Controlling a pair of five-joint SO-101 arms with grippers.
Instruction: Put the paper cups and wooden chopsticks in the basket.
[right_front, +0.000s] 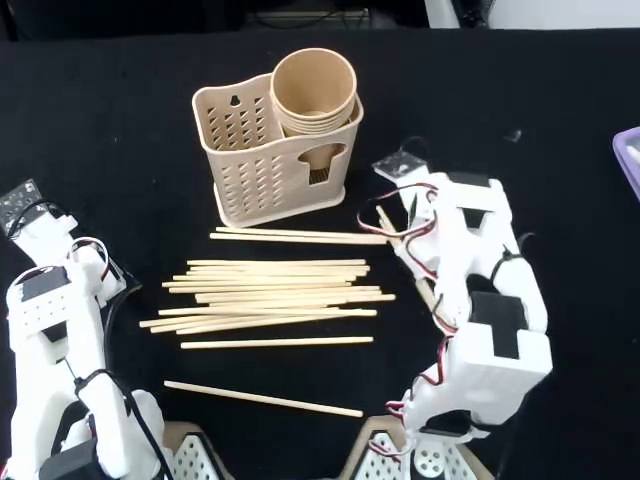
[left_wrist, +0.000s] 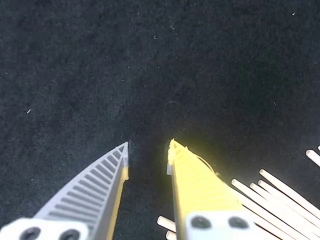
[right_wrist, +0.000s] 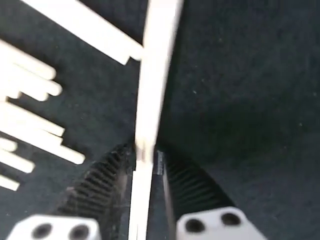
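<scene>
A beige slotted basket (right_front: 262, 170) stands at the back of the black table, with a stack of paper cups (right_front: 313, 90) in its right compartment. Several wooden chopsticks (right_front: 270, 295) lie in a loose pile in front of it. Two more (right_front: 295, 236) rest near the basket's foot. My right gripper (right_wrist: 145, 152) is shut on a pair of chopsticks, just right of the pile in the high view (right_front: 398, 240). My left gripper (left_wrist: 148, 147) is open over bare cloth, with chopstick ends (left_wrist: 280, 192) beside one finger. It stands left of the pile (right_front: 105, 275).
One stray chopstick (right_front: 262, 398) lies near the front edge, another (right_front: 275, 342) just below the pile. A purple object (right_front: 628, 155) pokes in at the right edge. Black cloth (right_front: 120, 120) covers the table.
</scene>
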